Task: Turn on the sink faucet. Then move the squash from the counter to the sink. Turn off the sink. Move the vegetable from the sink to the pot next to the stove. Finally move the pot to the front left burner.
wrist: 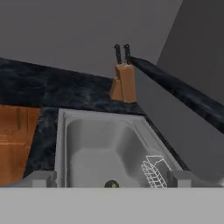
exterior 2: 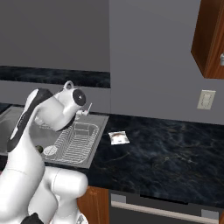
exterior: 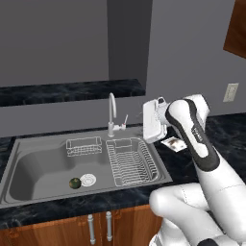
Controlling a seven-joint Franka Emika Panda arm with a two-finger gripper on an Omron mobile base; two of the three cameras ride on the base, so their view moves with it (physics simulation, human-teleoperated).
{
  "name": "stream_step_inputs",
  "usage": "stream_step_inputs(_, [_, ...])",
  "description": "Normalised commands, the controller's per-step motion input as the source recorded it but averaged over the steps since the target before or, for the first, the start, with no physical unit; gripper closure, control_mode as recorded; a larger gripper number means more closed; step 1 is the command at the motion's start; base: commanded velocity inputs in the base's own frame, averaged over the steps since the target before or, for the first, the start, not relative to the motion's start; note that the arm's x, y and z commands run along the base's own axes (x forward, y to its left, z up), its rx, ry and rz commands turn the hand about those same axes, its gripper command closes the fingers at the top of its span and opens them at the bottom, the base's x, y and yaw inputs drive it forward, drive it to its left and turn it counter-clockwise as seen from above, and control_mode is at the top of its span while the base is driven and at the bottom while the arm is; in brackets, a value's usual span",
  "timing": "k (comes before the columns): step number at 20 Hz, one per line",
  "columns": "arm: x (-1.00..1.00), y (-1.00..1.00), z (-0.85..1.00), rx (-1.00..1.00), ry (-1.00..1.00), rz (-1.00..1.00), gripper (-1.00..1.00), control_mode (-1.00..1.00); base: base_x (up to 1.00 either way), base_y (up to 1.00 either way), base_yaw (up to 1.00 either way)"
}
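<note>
The squash [exterior: 75, 182] lies on the floor of the sink [exterior: 29, 158], touching the drain [exterior: 88, 180] on its left, so the next step is judged to be turning the faucet [exterior: 112, 114] off. No water is visible. The gripper [exterior: 150, 120] hangs above the sink's right rear corner, jaws fully apart and empty. The lever [exterior: 125, 120] at the faucet base stands just left of the hand, between it and the spout. In the hand view the squash [wrist: 111, 184] sits at the bottom edge, between the fingertips [wrist: 41, 178]. A wire rack [exterior: 132, 161] fills the right basin; a knife block [wrist: 124, 83] stands beyond the far end and a packet [exterior 2: 118, 137] lies on the counter [exterior 2: 166, 153].
</note>
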Motion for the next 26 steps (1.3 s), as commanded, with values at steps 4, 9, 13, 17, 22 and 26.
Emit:
stream_step_inputs(4, [-0.43, 0.59, 0.0, -0.13, 0.17, -0.14, -1.0, -1.0, 0.0, 0.0, 0.0])
stream_step_inputs(9, [-0.41, 0.58, 0.0, -0.11, 0.17, -0.17, -1.0, -1.0, 0.0, 0.0, 0.0])
stream_step_inputs(13, [-0.27, 0.6, 0.0, -0.11, 0.17, -0.18, -1.0, -1.0, 0.0, 0.0, 0.0])
stream_step_inputs(17, [-0.05, 0.59, -0.07, -0.09, 0.15, -0.2, -1.0, -1.0, 0.0, 0.0, 0.0])
stream_step_inputs(22, [0.07, 0.59, -0.23, -0.1, 0.24, -0.23, -1.0, -1.0, 0.0, 0.0, 0.0])
stream_step_inputs(26, [0.17, 0.51, -0.3, -0.08, 0.29, -0.24, -1.0, -1.0, 0.0, 0.0, 0.0])
